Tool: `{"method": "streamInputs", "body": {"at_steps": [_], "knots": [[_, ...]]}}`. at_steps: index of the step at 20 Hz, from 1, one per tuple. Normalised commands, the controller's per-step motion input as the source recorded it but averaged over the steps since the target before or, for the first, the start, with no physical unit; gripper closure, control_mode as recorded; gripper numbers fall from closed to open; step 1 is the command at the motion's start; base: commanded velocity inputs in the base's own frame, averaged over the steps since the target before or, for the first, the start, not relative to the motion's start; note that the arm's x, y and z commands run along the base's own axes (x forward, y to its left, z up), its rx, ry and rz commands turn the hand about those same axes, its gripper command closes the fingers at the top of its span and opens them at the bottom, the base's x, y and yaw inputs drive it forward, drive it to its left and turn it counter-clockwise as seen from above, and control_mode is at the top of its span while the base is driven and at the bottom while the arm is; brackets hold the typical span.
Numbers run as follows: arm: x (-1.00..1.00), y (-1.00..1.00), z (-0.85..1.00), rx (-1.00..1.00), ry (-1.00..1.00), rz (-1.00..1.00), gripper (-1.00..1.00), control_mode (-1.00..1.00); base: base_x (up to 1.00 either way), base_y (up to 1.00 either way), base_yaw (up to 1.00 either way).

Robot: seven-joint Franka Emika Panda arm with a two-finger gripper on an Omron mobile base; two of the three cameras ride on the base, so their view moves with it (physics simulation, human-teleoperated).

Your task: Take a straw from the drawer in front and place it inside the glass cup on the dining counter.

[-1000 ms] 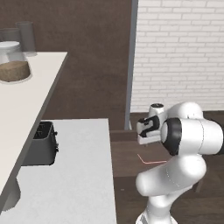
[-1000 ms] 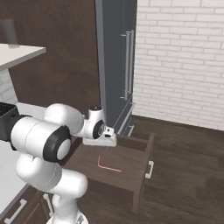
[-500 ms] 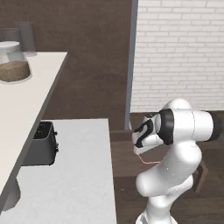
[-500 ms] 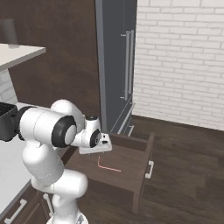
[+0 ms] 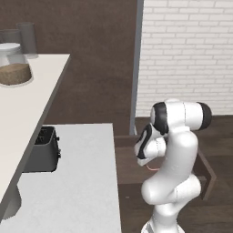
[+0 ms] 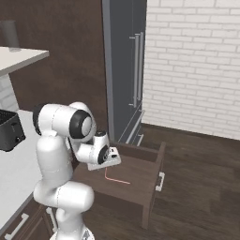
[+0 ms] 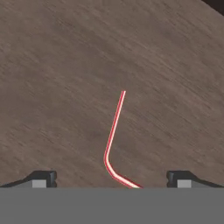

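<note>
Straw (image 7: 114,131) lying bent on the floor of the pulled-out drawer (image 6: 140,176), pincer (image 7: 111,179) spread wide above it, gripping nothing, black toaster (image 5: 43,150) on the counter (image 5: 82,182).

Nothing to read here: no lettering, label, brand, number or sign anywhere. The toaster (image 5: 43,150) at the worktop's (image 5: 77,191) left edge is plain black, the jar (image 5: 13,66) carries no label, and the drawer (image 6: 154,164) front is bare wood.
</note>
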Motion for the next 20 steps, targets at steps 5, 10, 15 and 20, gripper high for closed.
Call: {"method": "streamInputs", "body": {"at_steps": [5, 10, 15, 20], "knots": [[0.28, 0.0, -0.36, 0.0, 0.01, 0.06, -1.0, -1.0, 0.0, 0.0, 0.0], [0.0, -0.06, -0.29, 0.0, 0.02, 0.01, -1.0, -1.0, 0.0, 0.0, 0.0], [0.0, -0.07, -0.31, 0.0, 0.06, 0.0, -1.0, -1.0, 0.0, 0.0, 0.0], [0.01, -0.08, -0.41, 0.0, 0.1, 0.0, -1.0, -1.0, 0.0, 0.0, 0.0]]}}
